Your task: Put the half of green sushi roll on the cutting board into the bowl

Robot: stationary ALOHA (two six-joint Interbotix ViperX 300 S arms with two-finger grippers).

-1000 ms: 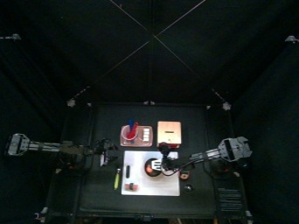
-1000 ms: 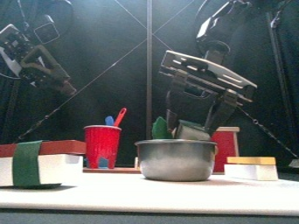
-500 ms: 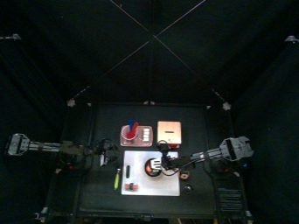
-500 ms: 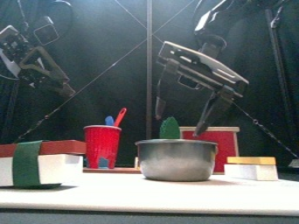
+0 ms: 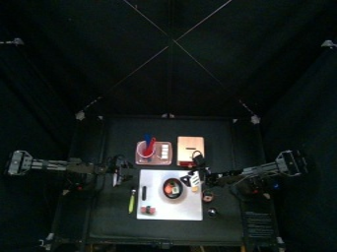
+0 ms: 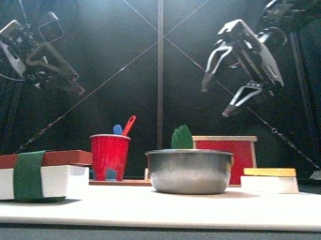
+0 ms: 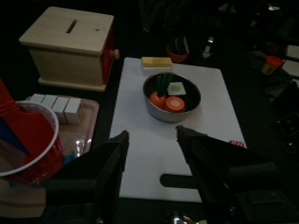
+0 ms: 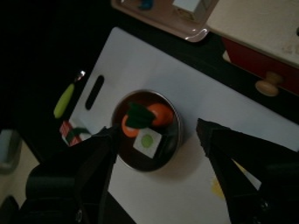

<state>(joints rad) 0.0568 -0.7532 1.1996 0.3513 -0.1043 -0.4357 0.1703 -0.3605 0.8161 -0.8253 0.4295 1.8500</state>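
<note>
The white cutting board [image 5: 171, 204] lies at the table's front; it also shows in the left wrist view [image 7: 176, 140] and the right wrist view [image 8: 222, 96]. The bowl [image 6: 191, 171] stands on it, also seen from the wrists [image 7: 172, 94] [image 8: 146, 125]. The green sushi half [image 6: 183, 137] lies inside the bowl beside orange pieces [image 7: 176, 87] [image 8: 147, 138]. My right gripper [image 6: 238, 80] hangs open and empty above and right of the bowl [image 8: 163, 166]. My left gripper [image 7: 158, 162] is open and empty, resting at the left [image 6: 44, 56].
A red cup [image 6: 111, 155] with blue and red pieces stands behind the bowl on the left. A green-banded sushi block [image 6: 38, 175] sits at the front left and a yellow-topped piece [image 6: 269, 178] at the right. A tan-orange square [image 5: 192, 148] lies at the back.
My right gripper let go of the green piece in the bowl, opened, and rose up and to the right. The left arm has hardly moved.
</note>
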